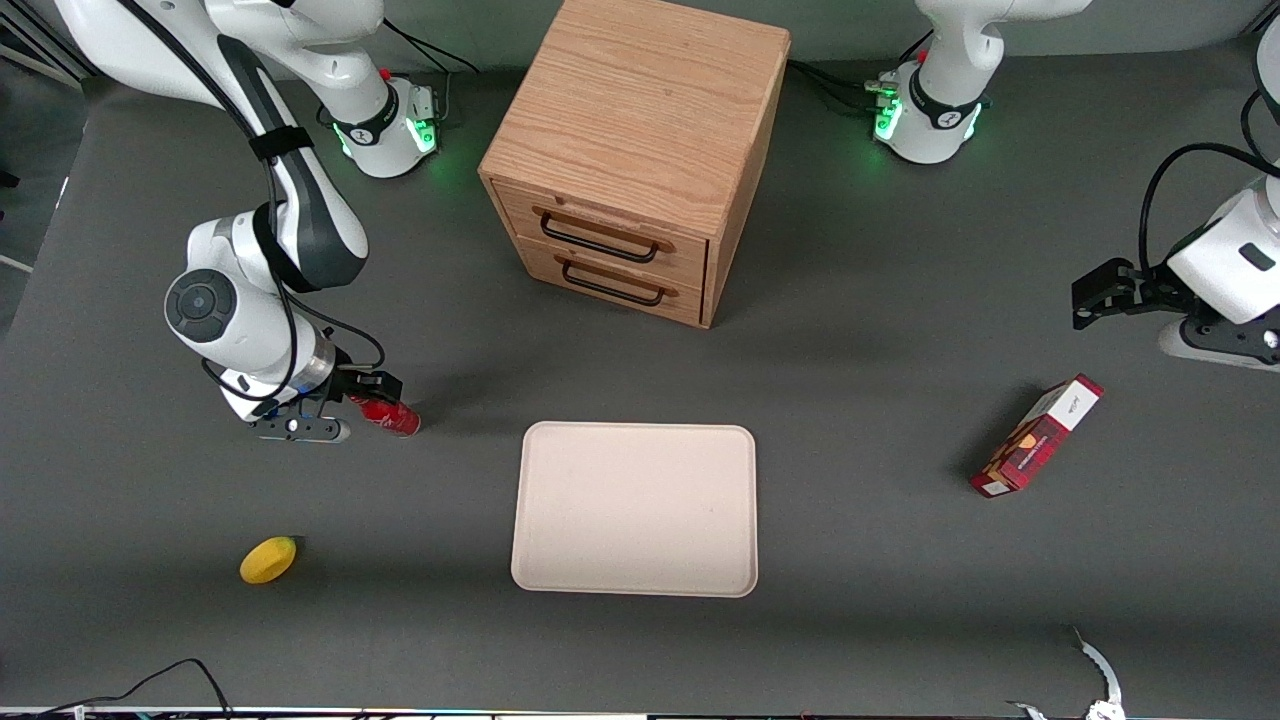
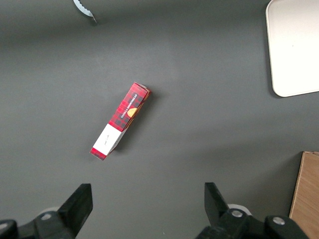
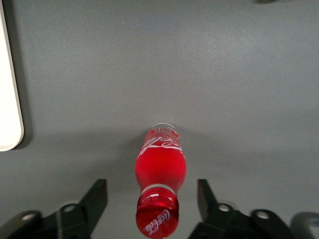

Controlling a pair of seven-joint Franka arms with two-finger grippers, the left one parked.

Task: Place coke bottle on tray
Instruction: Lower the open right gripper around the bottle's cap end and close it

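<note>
The coke bottle [image 1: 387, 415], small, glossy and all red, is on the grey table beside the tray, toward the working arm's end. In the right wrist view the coke bottle [image 3: 160, 167] has its red cap pointing at the camera and white lettering on its body. My right gripper [image 1: 366, 402] is at the bottle's cap end. The gripper [image 3: 151, 185] is open, with one black finger [image 3: 97, 194] on each side of the bottle's neck and a gap on both sides. The cream tray [image 1: 635, 510] lies flat nearer the table's middle; its rim also shows in the right wrist view [image 3: 7, 89].
A wooden two-drawer cabinet [image 1: 630, 150] stands farther from the front camera than the tray. A yellow lemon [image 1: 268, 559] lies nearer the camera than the gripper. A red-and-white box [image 1: 1037, 436] lies toward the parked arm's end and also shows in the left wrist view [image 2: 120, 120].
</note>
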